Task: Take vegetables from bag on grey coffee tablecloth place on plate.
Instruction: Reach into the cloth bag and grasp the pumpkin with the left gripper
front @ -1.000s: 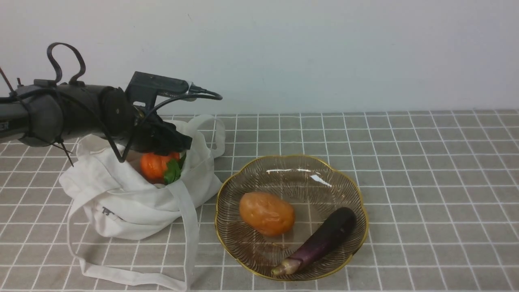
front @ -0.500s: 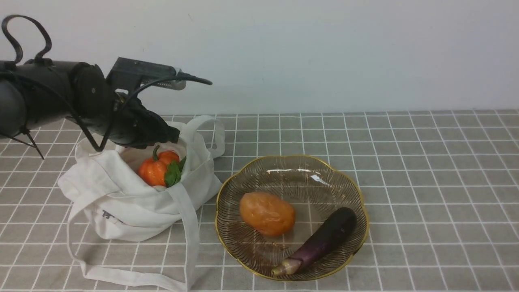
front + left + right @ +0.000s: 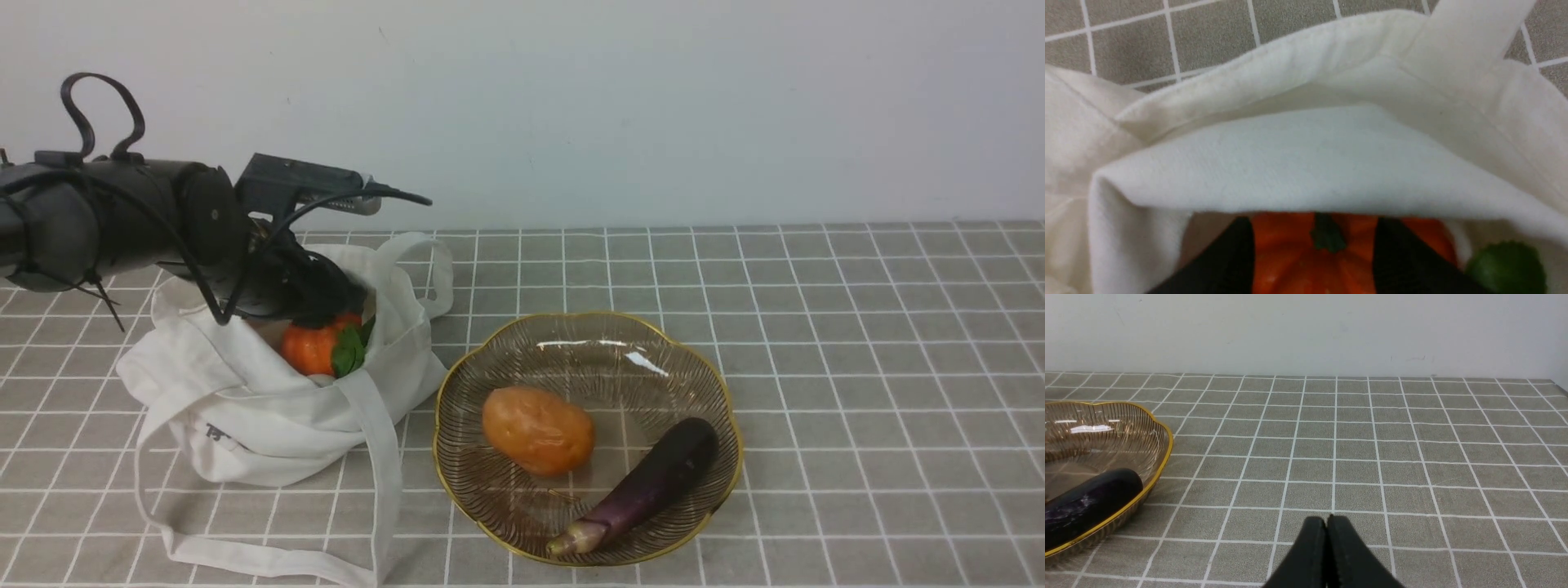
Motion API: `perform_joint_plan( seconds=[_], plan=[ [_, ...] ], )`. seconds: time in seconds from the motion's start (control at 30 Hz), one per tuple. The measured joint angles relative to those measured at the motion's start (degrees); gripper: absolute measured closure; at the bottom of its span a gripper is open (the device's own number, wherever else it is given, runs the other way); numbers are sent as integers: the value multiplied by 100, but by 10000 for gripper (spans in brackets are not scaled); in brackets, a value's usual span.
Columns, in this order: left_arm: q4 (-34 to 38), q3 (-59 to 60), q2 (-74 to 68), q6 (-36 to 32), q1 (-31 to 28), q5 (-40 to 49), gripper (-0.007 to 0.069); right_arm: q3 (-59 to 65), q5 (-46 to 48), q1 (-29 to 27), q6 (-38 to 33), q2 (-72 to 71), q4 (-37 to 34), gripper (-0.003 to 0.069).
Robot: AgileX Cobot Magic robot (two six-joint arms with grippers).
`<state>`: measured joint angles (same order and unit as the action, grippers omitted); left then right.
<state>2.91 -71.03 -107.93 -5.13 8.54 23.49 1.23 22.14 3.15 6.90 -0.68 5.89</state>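
Observation:
The white bag point(image 3: 269, 416) lies open at the left on the grey coffee tablecloth point(image 3: 816, 327). The orange pumpkin point(image 3: 310, 347) and the green leafy sprig point(image 3: 349, 349) sit in its mouth. My left gripper point(image 3: 331, 309) reaches into the bag, just above the pumpkin. In the left wrist view it point(image 3: 1314, 222) is open, its black fingers point(image 3: 1229, 261) either side of the green stem on the pumpkin point(image 3: 1347, 257), with the sprig point(image 3: 1506, 267) beside it and bag cloth point(image 3: 1306, 155) beyond. The plate point(image 3: 588, 315) stands to the right of the bag. My right gripper point(image 3: 1327, 519) is shut and empty above the cloth.
In the plate lie an orange-brown potato point(image 3: 537, 430) and a purple eggplant point(image 3: 645, 488). The bag's long straps point(image 3: 384, 457) trail towards the front edge. The right wrist view shows the plate's rim point(image 3: 1163, 457) with the eggplant point(image 3: 1090, 498), and a pale wall behind.
My left arm rose off the pumpkin half a second ago and has come back down onto it, hiding the stem in the front view. The pumpkin is still in the bag.

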Motion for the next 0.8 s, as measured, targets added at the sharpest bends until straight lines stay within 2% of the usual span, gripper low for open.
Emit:
perform_joint_plan(
  seconds=[0.2, 0.4, 0.8],
  plan=[
    [50, 0, -22, 29, 0, -346, 188, 0, 0, 0, 0, 0, 0, 676],
    [305, 4, 10, 473, 0, -418, 188, 0, 0, 0, 0, 0, 0, 676],
    [270, 4, -262, 570, 0, -449, 189, 0, 0, 0, 0, 0, 0, 676]
  ],
)
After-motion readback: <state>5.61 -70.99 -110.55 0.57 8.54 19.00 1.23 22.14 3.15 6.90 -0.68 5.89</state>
